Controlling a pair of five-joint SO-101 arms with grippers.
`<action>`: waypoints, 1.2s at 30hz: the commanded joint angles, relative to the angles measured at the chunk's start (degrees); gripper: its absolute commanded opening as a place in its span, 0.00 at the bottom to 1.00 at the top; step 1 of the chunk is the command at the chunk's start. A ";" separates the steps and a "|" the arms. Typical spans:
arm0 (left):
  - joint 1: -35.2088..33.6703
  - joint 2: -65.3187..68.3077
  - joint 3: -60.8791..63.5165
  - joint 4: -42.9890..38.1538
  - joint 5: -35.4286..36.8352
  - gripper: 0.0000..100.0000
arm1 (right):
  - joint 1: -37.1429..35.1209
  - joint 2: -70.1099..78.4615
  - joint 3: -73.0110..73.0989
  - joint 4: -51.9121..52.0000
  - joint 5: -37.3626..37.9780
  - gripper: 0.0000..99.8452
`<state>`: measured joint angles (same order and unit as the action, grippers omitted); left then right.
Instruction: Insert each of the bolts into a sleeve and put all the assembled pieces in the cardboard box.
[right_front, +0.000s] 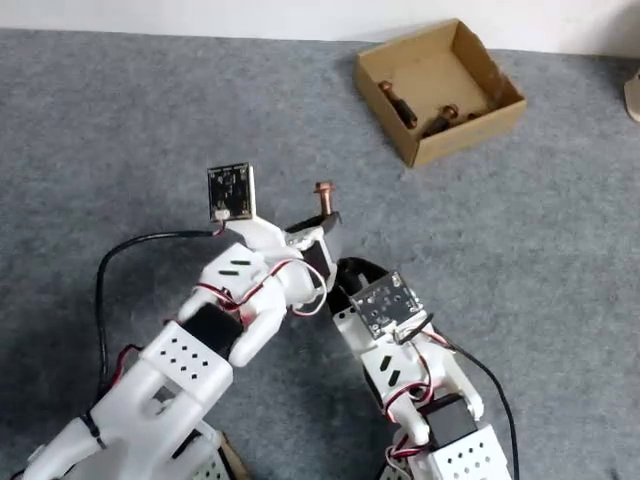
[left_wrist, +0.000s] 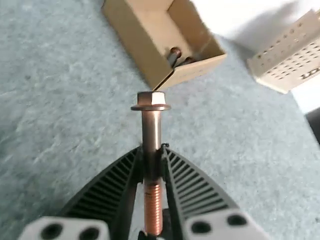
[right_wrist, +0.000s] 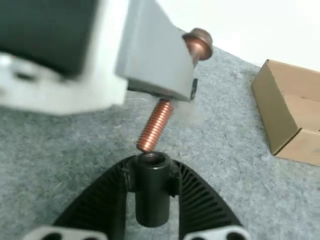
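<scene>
The left pincer (left_wrist: 152, 149) is clamped on the bolt (left_wrist: 151, 125) at mid-shank, so the flanged head stands clear beyond the jaws and the threaded end sticks out behind them, free to go into a hole. The right pincer (right_wrist: 151, 167) is closed round the black sleeve (right_wrist: 151, 195), gripping its sides so that the open bore faces the bolt and nothing covers the mouth. In the right wrist view the threaded tip sits right at the sleeve's mouth, but the bolt leans at an angle to the bore; whether the tip has entered I cannot tell. By my reading this is the mating step, and the lean wants straightening before any push, or the threads may catch on the rim.

Both arms meet above the middle of the grey counter (right_front: 120, 130), held in the air. The box (right_front: 470, 130) lies well apart, toward the far right, open side up with three finished pieces (right_front: 400, 103) inside against its walls. Bare counter lies between the pincers and the box, so the carry looks unobstructed; the near wall is the edge to clear. A pale perforated block (left_wrist: 290, 60) stands beyond the box, out of the way
</scene>
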<state>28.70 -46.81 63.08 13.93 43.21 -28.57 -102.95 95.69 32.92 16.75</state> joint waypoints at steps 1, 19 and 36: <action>1.10 -2.07 0.48 -5.36 0.35 0.00 | 0.75 -0.40 8.84 -0.04 0.62 0.01; 1.71 -2.15 4.09 -4.66 0.44 0.00 | 2.51 -0.40 8.84 -0.13 0.62 0.01; 4.70 -3.30 4.97 -4.84 0.18 0.00 | 7.69 -0.48 8.84 -2.59 0.26 0.01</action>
<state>32.75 -47.87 68.97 9.19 43.12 -21.19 -103.12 95.78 31.96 16.84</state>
